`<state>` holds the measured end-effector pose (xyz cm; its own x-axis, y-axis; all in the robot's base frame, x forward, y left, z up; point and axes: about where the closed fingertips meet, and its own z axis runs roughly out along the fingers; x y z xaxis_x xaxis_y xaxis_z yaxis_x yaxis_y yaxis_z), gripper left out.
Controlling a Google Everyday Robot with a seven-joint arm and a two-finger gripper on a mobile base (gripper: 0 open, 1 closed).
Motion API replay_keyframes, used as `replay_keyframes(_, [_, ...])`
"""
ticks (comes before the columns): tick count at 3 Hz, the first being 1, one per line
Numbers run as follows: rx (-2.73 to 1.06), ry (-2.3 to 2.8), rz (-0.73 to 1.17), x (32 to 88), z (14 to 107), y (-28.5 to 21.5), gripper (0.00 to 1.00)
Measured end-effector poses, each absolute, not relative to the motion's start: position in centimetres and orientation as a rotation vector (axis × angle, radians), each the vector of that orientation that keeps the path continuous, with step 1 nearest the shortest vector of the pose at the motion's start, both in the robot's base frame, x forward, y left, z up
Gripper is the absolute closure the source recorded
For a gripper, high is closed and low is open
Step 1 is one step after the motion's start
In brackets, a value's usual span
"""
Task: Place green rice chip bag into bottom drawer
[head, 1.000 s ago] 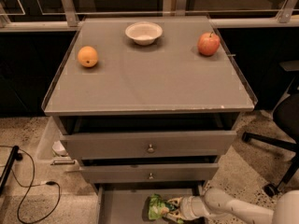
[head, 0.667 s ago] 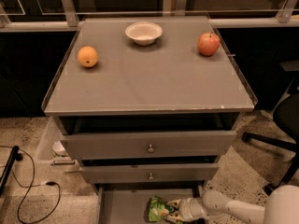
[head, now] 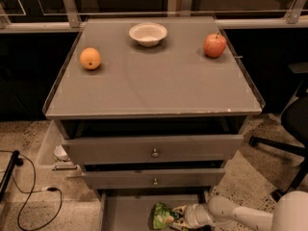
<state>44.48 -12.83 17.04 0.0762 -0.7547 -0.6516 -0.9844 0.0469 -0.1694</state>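
The green rice chip bag point(head: 162, 216) lies on the floor of the open bottom drawer point(head: 126, 213), at its right side near the bottom edge of the camera view. My gripper point(head: 180, 215) reaches in from the lower right on a white arm and is at the bag's right end, touching it. The bag is partly cut off by the frame's bottom edge.
Two upper grey drawers with round knobs point(head: 154, 153) stand partly open above. On the cabinet top sit an orange point(head: 90, 58), a white bowl point(head: 147, 33) and a red apple point(head: 214, 45). A black cable point(head: 29, 191) lies on the floor at left; an office chair base point(head: 284, 148) at right.
The arm has moved slightly down and my gripper has begun to open inside the bottom drawer; otherwise the scene is unchanged.
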Motion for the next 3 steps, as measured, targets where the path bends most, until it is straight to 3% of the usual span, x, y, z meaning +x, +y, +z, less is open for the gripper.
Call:
replay_keyframes(2, [-1.757,1.727,0.49,44.47,17.04,-12.83,0.12])
replay_keyframes(3, [-1.757,1.727,0.49,44.47,17.04,-12.82,0.0])
